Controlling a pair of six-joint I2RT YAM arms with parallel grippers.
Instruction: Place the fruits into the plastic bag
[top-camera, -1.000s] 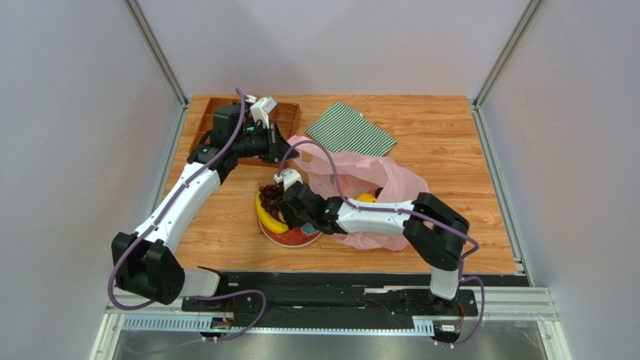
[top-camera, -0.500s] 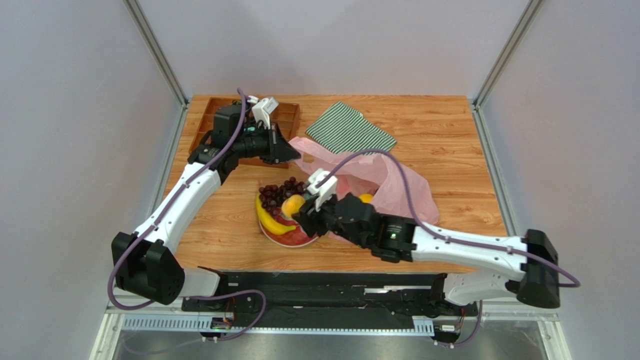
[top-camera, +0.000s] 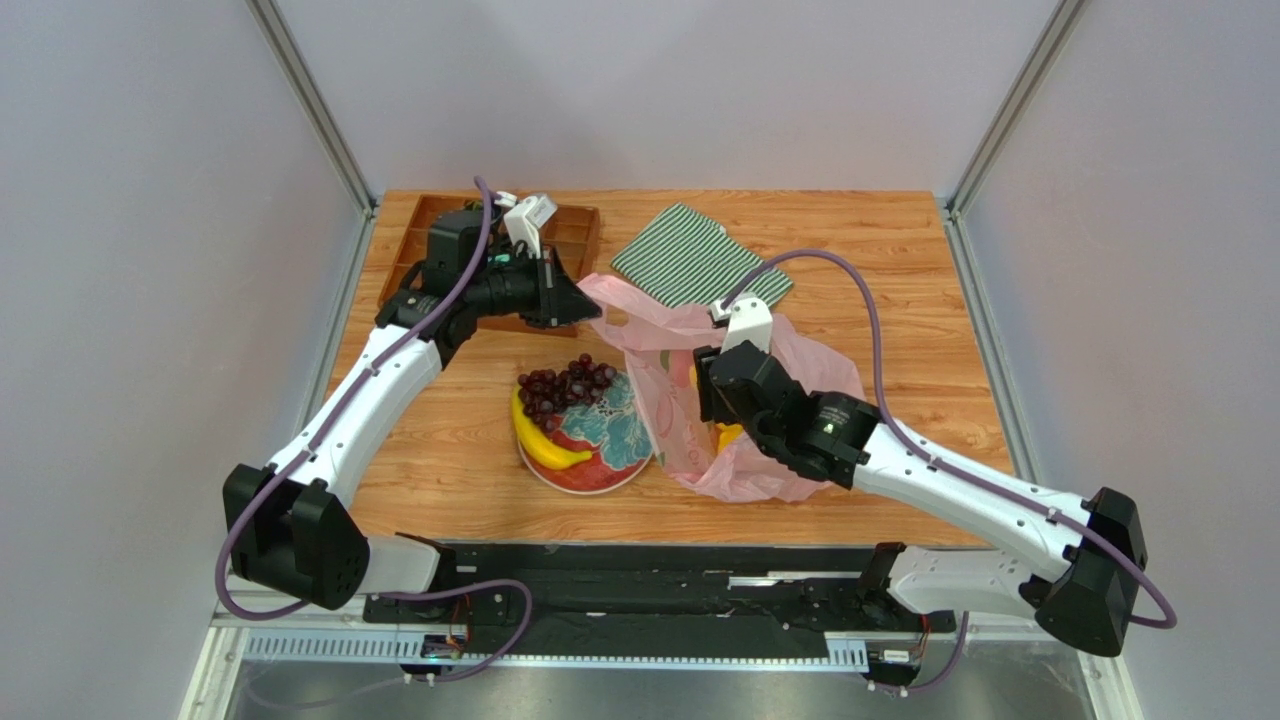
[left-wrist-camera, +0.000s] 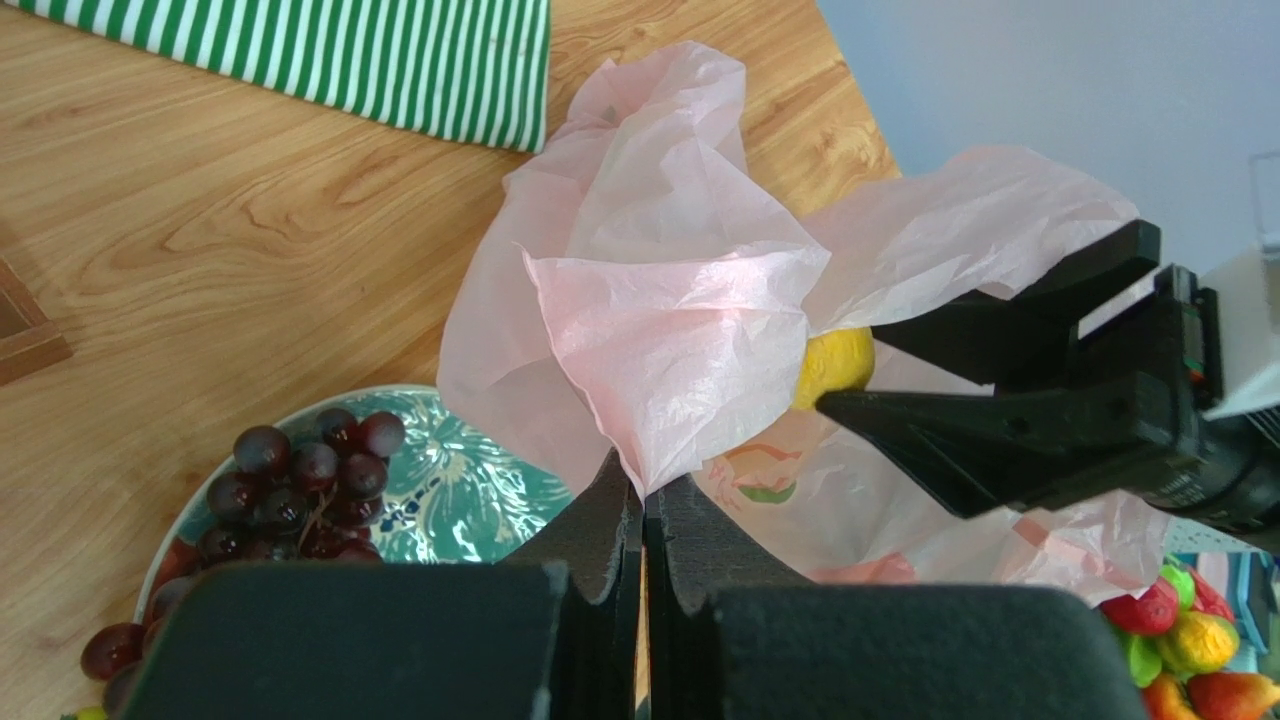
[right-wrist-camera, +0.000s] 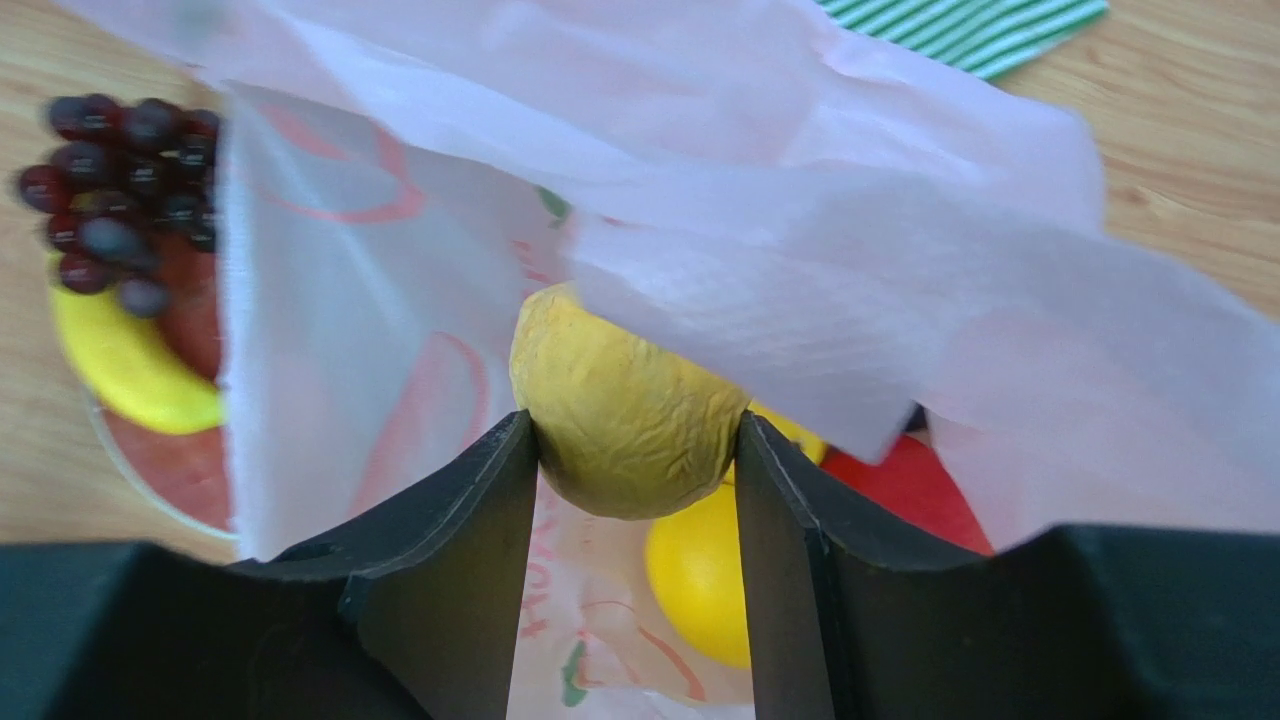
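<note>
Our right pincer (right-wrist-camera: 631, 432) is clamped on a wrinkled yellow fruit (right-wrist-camera: 619, 375), one finger on each flank. It hangs at the mouth of the plastic bag (right-wrist-camera: 902, 285), just under the upper sheet of film. Deeper in the bag lie a smooth yellow fruit (right-wrist-camera: 694, 578) and a red fruit (right-wrist-camera: 909, 492).

Our left pincer (left-wrist-camera: 646, 503) is pressed together on a fold of the bag's rim, holding it up off the table (top-camera: 902, 285) so that the mouth gapes toward the right arm.

We judge the step in hand to be the drop. To do it well, we carry the fruit further in and lower, until it sits over the two fruits inside and not over the rim. Then we part the fingers only as far as the fruit needs. The film is thin and drapes close over the right pincer, so we back out along the line we came in on, low and straight, to avoid snagging it. Meanwhile the left pincer should hold its pinch high and quiet. A tug could tear the film or close the mouth.

Outward from the bag, the plate (top-camera: 579, 483) lies just beside its left side with the grape bunch (top-camera: 564, 383) and the banana (top-camera: 538, 443) on it, so those are left to fetch.
</note>
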